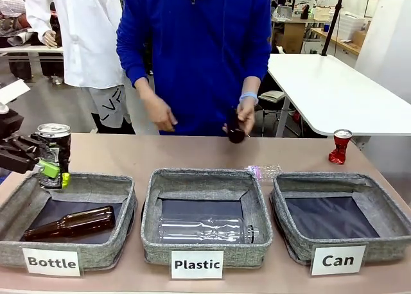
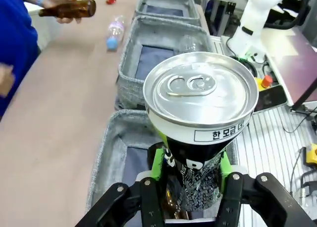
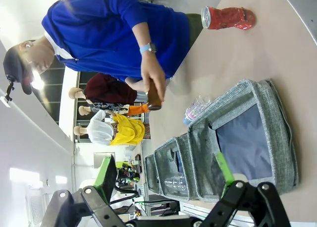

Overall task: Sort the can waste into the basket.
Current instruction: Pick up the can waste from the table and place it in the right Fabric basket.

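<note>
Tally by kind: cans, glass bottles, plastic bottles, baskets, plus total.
Cans: 2, black can in left end effector, red can on table.
Brown glass bottles: 2, one in Bottle basket, one in person's hand.
Clear plastic bottles: 2, one in Plastic basket, one behind it.
Baskets: 3, counting Can basket.
Total: 9.

The tan surface [image 1: 192,154] carried three grey baskets along its near edge: "Bottle" basket [image 1: 96,255] at 8 o'clock, "Plastic" basket [image 1: 199,175] at 6, "Can" basket [image 1: 334,177] at 4. A crushed red can [image 1: 339,146] stood at 2 o'clock. A clear plastic bottle [image 1: 263,172] lay just behind the middle basket.
</note>
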